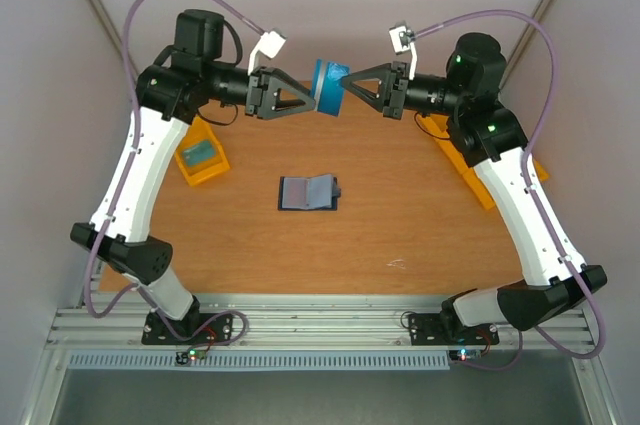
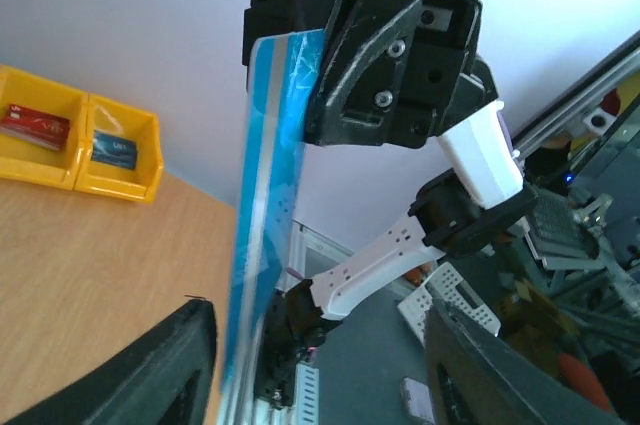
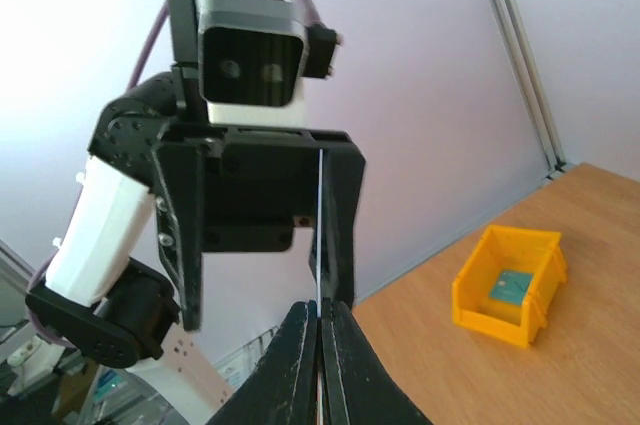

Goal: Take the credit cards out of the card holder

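The card holder [image 1: 308,192] lies open and flat in the middle of the table, its paler inner sleeves facing up. Both grippers are raised above the far part of the table and meet tip to tip. My right gripper [image 1: 346,81] [image 3: 320,311] is shut on one edge of a blue credit card [image 1: 328,87], which shows as a thin line [image 3: 319,235] in the right wrist view. My left gripper [image 1: 316,103] [image 2: 318,313] stands open around the card's other end. The card [image 2: 262,205] runs close along the left-hand finger [image 2: 160,365], far from the other finger.
A yellow bin [image 1: 201,160] [image 3: 510,283] with a card in it sits at the left of the table. More yellow bins [image 1: 482,183] [image 2: 75,143] lie under the right arm and hold a red card and a blue one. Grey walls enclose the back and sides.
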Controlling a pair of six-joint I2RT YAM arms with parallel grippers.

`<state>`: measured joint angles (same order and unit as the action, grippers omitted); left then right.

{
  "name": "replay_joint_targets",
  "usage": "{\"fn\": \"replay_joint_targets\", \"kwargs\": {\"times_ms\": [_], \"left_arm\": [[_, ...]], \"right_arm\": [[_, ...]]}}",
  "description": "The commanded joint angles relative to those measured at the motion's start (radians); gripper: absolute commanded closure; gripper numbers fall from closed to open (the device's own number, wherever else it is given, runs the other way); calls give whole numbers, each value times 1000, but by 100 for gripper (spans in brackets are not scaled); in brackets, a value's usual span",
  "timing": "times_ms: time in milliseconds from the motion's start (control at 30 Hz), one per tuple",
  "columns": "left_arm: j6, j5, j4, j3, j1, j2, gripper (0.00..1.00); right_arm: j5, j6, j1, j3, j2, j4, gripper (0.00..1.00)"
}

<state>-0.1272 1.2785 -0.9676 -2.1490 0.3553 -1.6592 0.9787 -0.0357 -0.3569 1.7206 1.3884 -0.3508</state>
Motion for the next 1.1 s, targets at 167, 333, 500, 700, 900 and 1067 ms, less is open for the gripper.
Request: {"fn": "replay_joint_targets", "kwargs": {"times_ms": [167, 333, 500, 700, 900, 1067], "left_arm": [[-56, -54, 60, -28, 20, -39, 89], [-72, -25, 64, -25, 23, -36, 100], [33, -111, -56, -41, 22, -22, 100], [389, -748, -277, -119, 26, -12, 100], [874, -1344, -196, -59, 50, 32, 100], [1379, -1493, 303, 282, 64, 217, 100]], "right_arm": [[24, 61, -30, -17, 0, 76, 99], [8, 4, -31, -4, 0, 14, 99], [-79, -85, -29, 34, -6, -133, 73], [-248, -183, 5, 134, -6, -369, 33], [-262, -196, 26, 422, 106, -625, 27], [-351, -157, 26, 691, 245, -830, 29]]}}
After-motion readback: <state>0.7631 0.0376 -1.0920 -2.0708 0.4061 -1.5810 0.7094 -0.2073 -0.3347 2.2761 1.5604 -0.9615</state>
